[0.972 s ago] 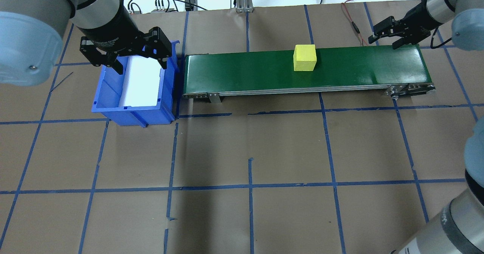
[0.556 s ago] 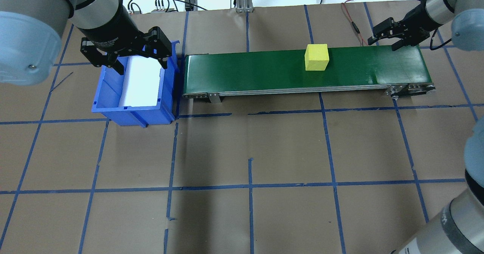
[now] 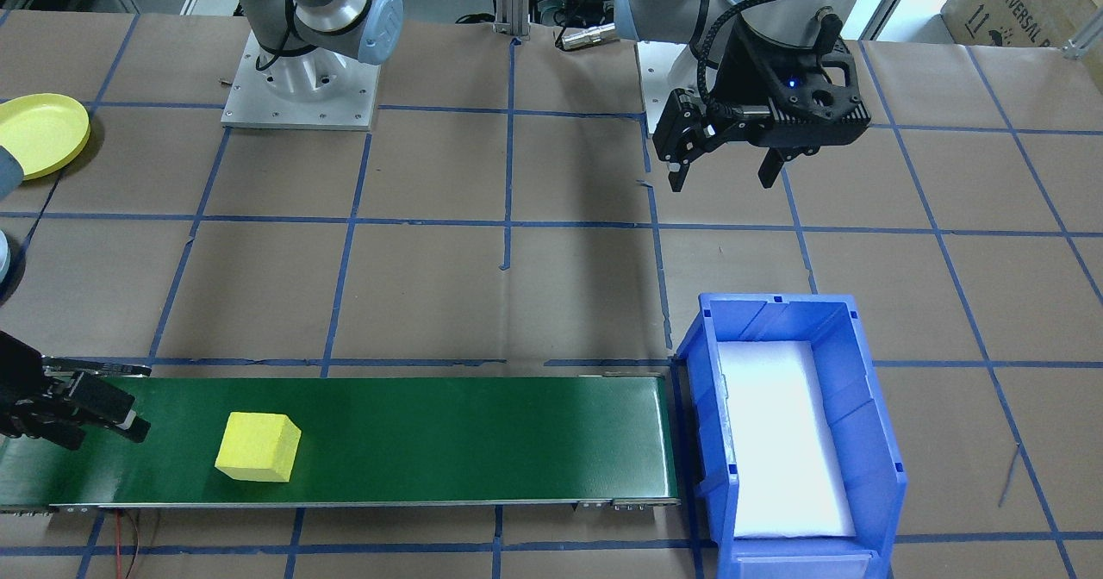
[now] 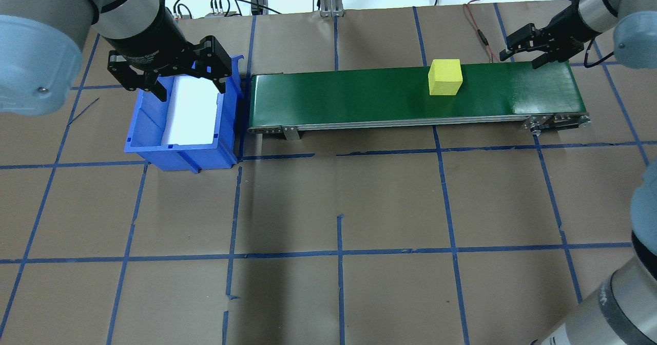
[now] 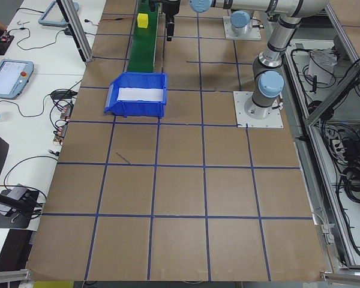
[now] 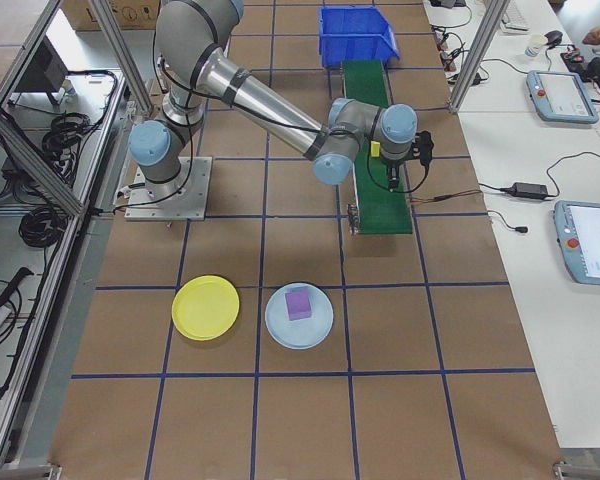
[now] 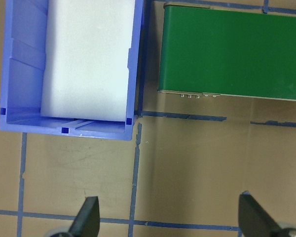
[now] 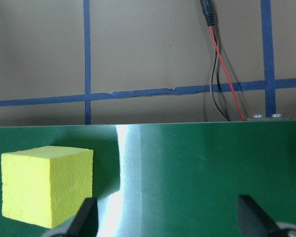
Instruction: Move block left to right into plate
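A yellow block (image 4: 445, 77) is sitting upright on the green conveyor belt (image 4: 359, 96), toward the belt's end on the robot's right, touching nothing else. The right end effector (image 4: 526, 52) is hovering over that same end of the belt, its fingers spread wide and holding nothing; in the right wrist view the block (image 8: 47, 185) is lying at the lower left, just beside one dark fingertip (image 8: 84, 217), while the other is showing well apart at the lower right. In the front-facing view the right end effector (image 3: 103, 420) is reaching in from the picture's left edge, near the block (image 3: 257, 448) but not touching it.

The left end effector (image 4: 169, 80) is hanging released above the blue bin (image 4: 154, 145), which is standing just beside the belt's other end with a white liner (image 4: 192, 111) lying in its bottom. In the left wrist view its two fingertips are appearing far apart, with bare worktop (image 7: 187, 168) between them.

The yellow plate (image 6: 205, 307) is lying on the brown-papered worktop well apart from the belt, just beside a pale blue plate (image 6: 315, 328) that is carrying a purple block (image 6: 298, 303). The yellow plate is also showing at the left edge of the front-facing view (image 3: 39, 135)
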Controlling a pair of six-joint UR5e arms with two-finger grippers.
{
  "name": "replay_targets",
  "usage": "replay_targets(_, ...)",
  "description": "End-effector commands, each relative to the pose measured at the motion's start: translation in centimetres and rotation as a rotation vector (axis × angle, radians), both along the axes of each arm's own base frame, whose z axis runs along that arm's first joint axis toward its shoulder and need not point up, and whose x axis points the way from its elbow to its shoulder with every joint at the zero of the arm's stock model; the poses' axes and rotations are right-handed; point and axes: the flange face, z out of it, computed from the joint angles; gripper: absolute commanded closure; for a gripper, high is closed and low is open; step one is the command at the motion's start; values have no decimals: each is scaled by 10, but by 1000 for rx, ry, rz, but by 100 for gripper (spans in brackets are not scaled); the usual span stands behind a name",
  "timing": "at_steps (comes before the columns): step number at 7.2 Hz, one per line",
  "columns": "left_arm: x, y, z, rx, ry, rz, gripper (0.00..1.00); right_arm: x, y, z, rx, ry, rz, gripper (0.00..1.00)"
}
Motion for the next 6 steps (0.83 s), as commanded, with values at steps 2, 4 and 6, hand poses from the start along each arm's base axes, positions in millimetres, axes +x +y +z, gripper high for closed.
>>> replay_targets(2, 0, -2, -3, 5, 5, 6, 0, 0, 1, -4, 10, -5, -5, 0)
replay_targets(4, 0, -3, -3, 3, 3, 7, 0, 1, 1, -2, 5, -5, -5, 0)
replay_targets(6, 0, -2, -3, 5, 3, 9, 0, 1, 0, -1, -1, -16, -6, 0)
